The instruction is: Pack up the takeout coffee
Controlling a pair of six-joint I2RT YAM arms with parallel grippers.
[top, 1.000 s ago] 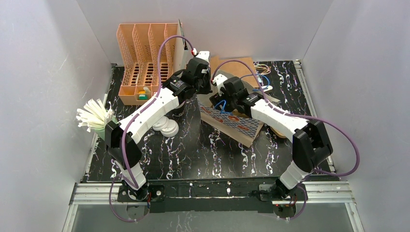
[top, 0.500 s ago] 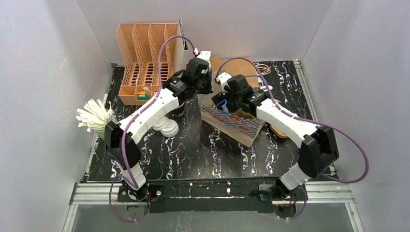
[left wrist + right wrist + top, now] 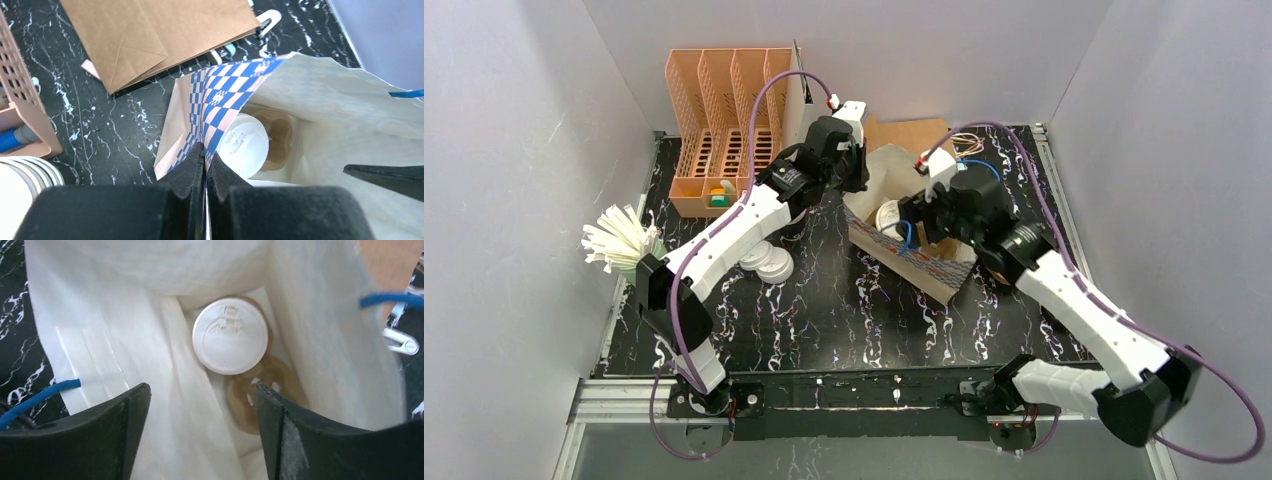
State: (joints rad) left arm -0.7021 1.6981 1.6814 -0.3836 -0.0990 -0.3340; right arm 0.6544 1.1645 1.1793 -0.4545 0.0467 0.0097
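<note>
**Lidded cup down in the bag; left claw pinching the rim, right claw wide over the mouth**

The left gripper (image 3: 205,150) has its two black fingers pressed together on the rim of the checked paper bag (image 3: 225,90), a fold of blue-and-white paper clamped between them. The right gripper (image 3: 200,390) hangs over the bag's open mouth with its jaws spread wide and nothing between them, the white inner walls of the bag rising on either side.

Below it, at the bottom of the bag, sits a white paper cup (image 3: 230,336) with its round lid on. It rests in one well of the brown pulp tray (image 3: 265,405), and the tray's second well shows just beside it. A blue handle (image 3: 40,395) of the bag loops past the right gripper's finger.

Outward, the bag stands on the black marbled table (image 3: 824,310) with its checked side towards the arms' bases. A flat brown paper bag (image 3: 914,135) lies behind it, an orange organiser (image 3: 719,110) stands at the far left, two loose lids (image 3: 769,263) lie near the left arm, and a green cup of straws (image 3: 614,240) stands at the left edge
</note>
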